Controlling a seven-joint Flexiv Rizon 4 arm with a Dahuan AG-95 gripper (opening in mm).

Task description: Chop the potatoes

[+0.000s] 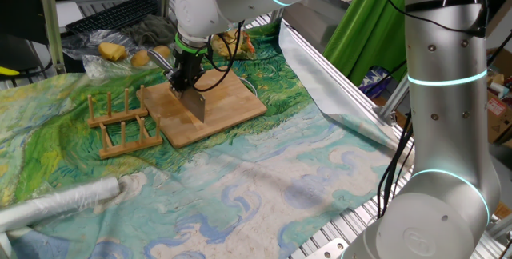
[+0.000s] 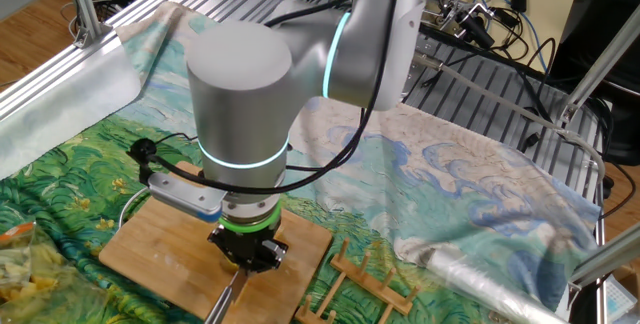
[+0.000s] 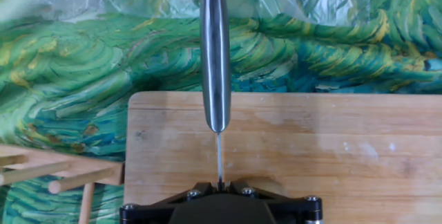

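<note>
One fixed view: the gripper point(image 1: 186, 79) points straight down over the wooden board point(image 1: 232, 99), jaws pressed together on the blade of a knife point(image 1: 196, 103). The broad blade hangs below the fingers, its lower edge at the board's surface near the middle. Just beside the board's left edge stands a wooden peg rack point(image 1: 120, 123). Beyond the board's far left corner, yellowish lumps point(image 1: 112, 51) lie on clear plastic. Whether these are the potatoes I cannot tell, but a potato piece lies on the board under the gripper.

The other fixed view: the arm's wrist covers the board's point(image 2: 160, 249) middle. The gripper point(image 2: 250, 254) sits low over it and the knife point(image 2: 225, 299) runs out of the bottom edge.

Hand view: the gripper point(image 3: 221, 182) pinches the knife point(image 3: 215, 51). The steel handle reaches past the board's point(image 3: 331, 148) far edge, the blade seen edge-on as a thin line. The rack point(image 3: 55, 175) lies left of the board.
</note>
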